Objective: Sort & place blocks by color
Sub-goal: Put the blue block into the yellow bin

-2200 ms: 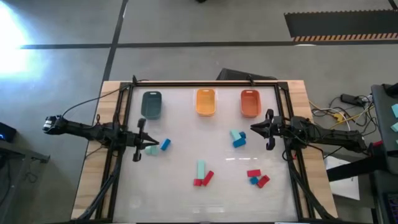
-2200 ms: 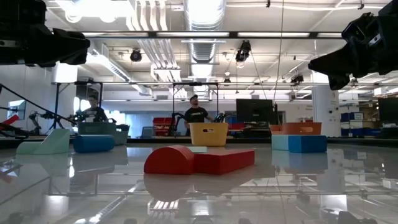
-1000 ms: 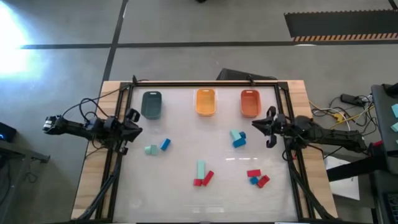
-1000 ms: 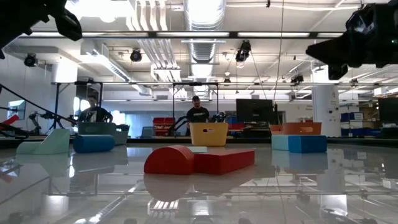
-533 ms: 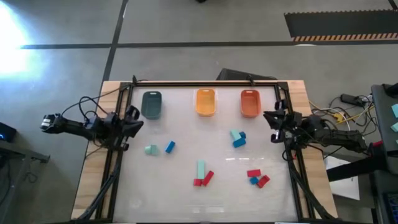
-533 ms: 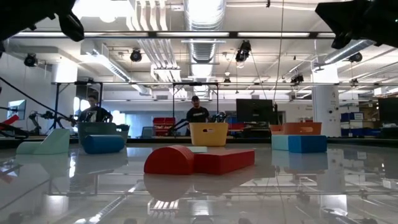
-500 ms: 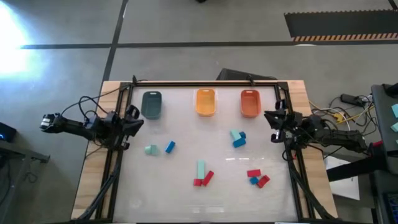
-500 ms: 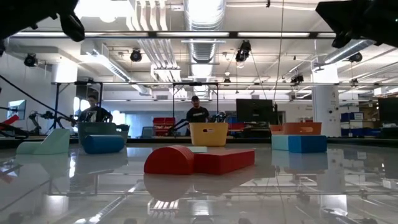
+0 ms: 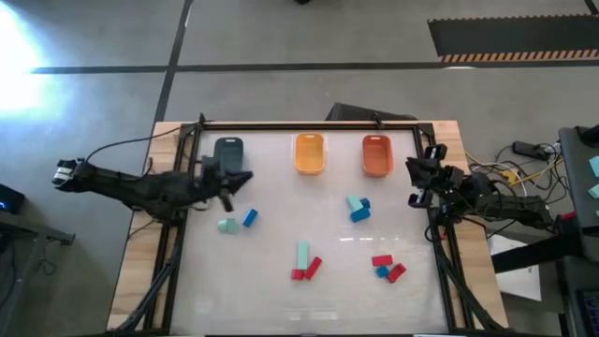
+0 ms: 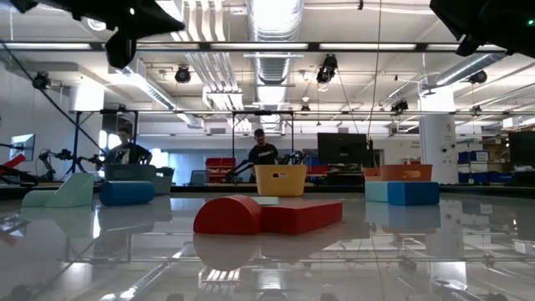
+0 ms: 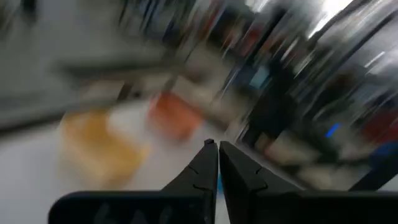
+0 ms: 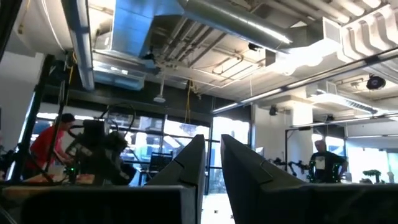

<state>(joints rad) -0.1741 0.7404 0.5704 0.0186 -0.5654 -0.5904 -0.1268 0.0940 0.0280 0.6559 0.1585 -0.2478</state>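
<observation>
In the high view the blocks lie loose on the glossy table: a mint block point(image 9: 226, 226) beside a blue one point(image 9: 248, 217), a mint and blue pair point(image 9: 356, 208), a mint bar point(image 9: 302, 253) by red blocks point(image 9: 309, 270), and a red and blue cluster point(image 9: 387, 268). The low view shows the red blocks point(image 10: 263, 215) nearest. My left gripper point(image 9: 240, 179) is shut and empty, raised just in front of the dark teal tray point(image 9: 228, 156); its wrist view point(image 11: 217, 149) is blurred. My right gripper point(image 9: 417, 183) is slightly open and empty, raised at the table's right edge point(image 12: 213, 144).
Three trays stand in a row along the far edge: dark teal, yellow-orange point(image 9: 310, 153) and orange-red point(image 9: 376, 154). A black frame point(image 9: 309, 124) rims the table. People point(image 10: 262, 155) stand in the room beyond. Bare tabletop lies between the block groups.
My left gripper has swung from the table's left edge toward the right, ending in front of the dark teal tray. My right gripper has drawn back toward the right edge and risen. The blocks lie where they were.
</observation>
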